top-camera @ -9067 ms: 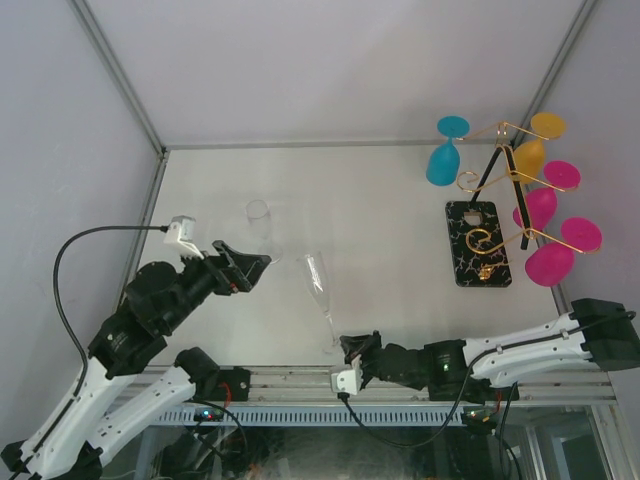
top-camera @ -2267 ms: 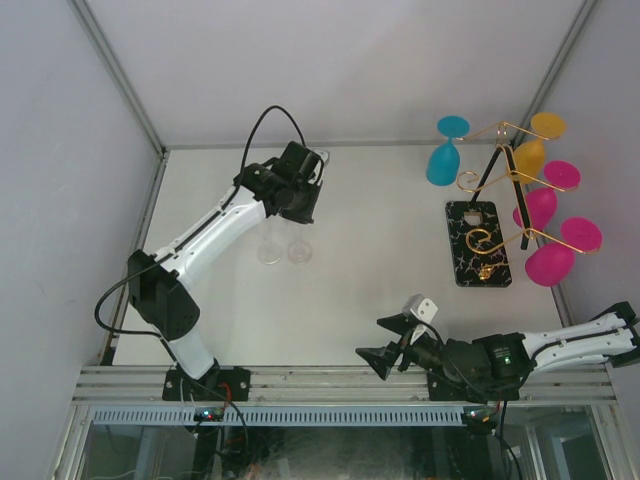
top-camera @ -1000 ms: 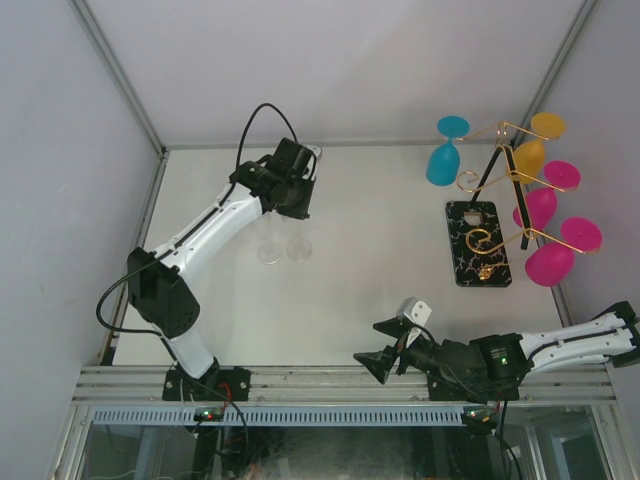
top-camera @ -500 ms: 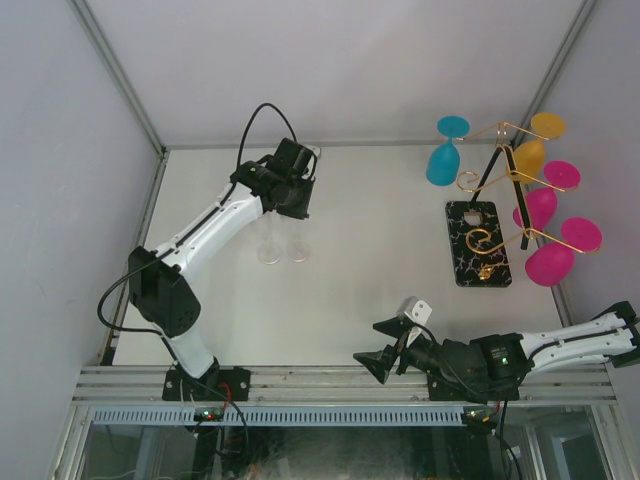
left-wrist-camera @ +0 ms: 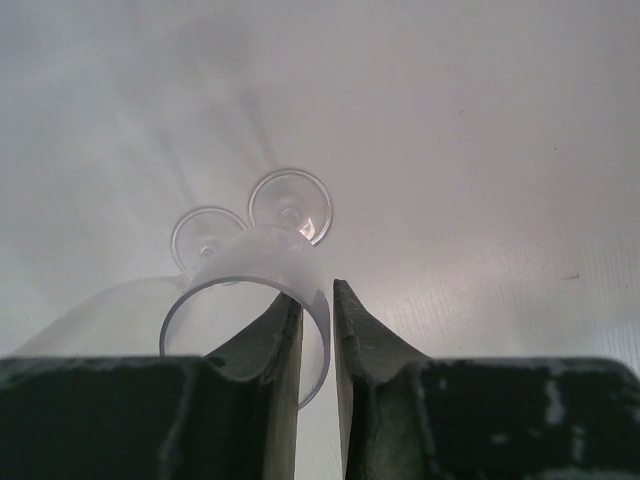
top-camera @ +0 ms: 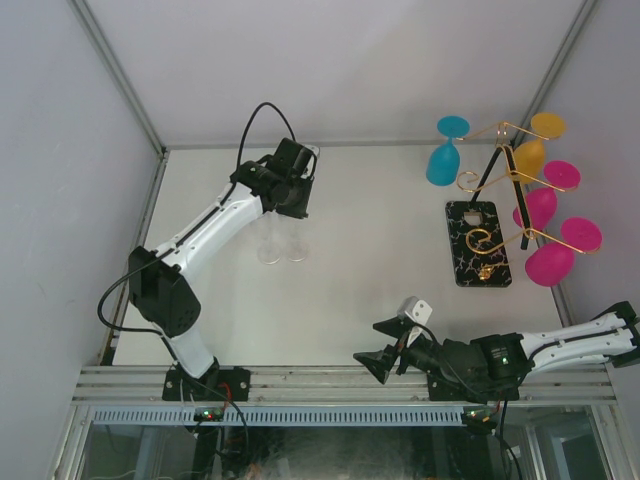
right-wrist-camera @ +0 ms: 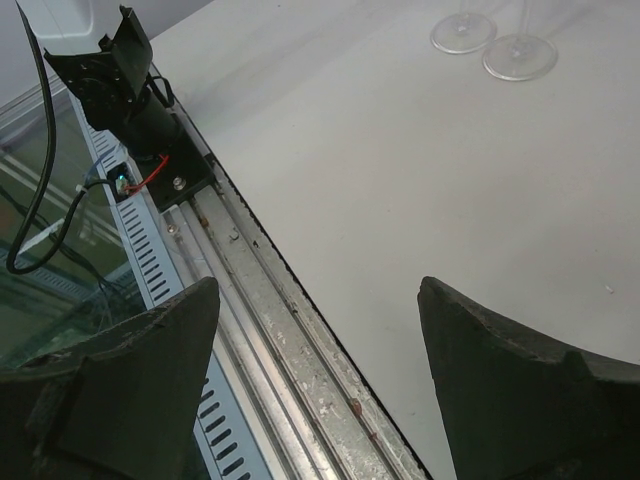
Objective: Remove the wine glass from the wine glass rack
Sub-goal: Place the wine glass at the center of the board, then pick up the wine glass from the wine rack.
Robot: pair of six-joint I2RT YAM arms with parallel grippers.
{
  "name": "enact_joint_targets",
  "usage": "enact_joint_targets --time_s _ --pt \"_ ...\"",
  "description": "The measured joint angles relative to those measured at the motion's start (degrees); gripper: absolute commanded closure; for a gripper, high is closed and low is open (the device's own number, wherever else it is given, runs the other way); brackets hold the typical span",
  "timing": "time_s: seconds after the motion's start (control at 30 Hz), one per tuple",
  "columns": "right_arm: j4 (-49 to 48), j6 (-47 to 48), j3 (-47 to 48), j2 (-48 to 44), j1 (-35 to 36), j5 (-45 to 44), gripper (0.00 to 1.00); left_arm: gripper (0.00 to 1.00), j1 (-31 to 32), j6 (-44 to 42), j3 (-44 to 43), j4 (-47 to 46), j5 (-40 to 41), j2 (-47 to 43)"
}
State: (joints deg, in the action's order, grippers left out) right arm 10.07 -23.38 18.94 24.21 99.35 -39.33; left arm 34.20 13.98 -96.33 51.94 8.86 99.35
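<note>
The wine glass rack [top-camera: 500,165] stands at the back right on its black marbled base [top-camera: 477,243]. From it hang a blue wine glass [top-camera: 443,160], a yellow one [top-camera: 530,150] and two pink ones [top-camera: 540,200]. Two clear glasses [top-camera: 268,250] stand upright side by side at the back left. My left gripper [top-camera: 292,208] hangs over them. In the left wrist view its jaws [left-wrist-camera: 318,290] straddle one clear rim [left-wrist-camera: 230,285], narrowly open, with a gap beside the rim. My right gripper [top-camera: 372,365] is wide open and holds nothing near the front edge.
An aluminium rail [right-wrist-camera: 290,330] runs along the table's near edge under my right gripper [right-wrist-camera: 318,290]. The left arm's base [right-wrist-camera: 150,120] is bolted to it. Enclosure walls close in the table on the left, back and right.
The left jaws have parted slightly around the clear glass rim over the last second. Neither arm has visibly moved. Long before, the right gripper held a tilted clear glass at the front.
</note>
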Motion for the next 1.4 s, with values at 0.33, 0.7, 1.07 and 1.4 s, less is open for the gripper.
enact_joint_targets --time_s 0.33,0.7,1.07,1.4 --pt "0.1 0.0 0.0 -0.2 0.0 0.0 0.21 0.66 0.0 0.0 0.0 0.0 0.1 0.0" --pt "0.5 0.0 0.7 -0.3 0.0 0.0 0.21 0.41 0.0 0.2 0.8 -1.9 0.3 -4.5" --pt "2.0 0.6 5.1 1.8 -0.4 0.0 0.20 0.10 0.0 0.4 15.1 -11.4 0.5 -32.9" --pt "2.2 4.3 9.6 5.4 -3.4 0.8 0.20 0.02 -1.7 1.0 33.5 -13.0 7.8 -57.2"
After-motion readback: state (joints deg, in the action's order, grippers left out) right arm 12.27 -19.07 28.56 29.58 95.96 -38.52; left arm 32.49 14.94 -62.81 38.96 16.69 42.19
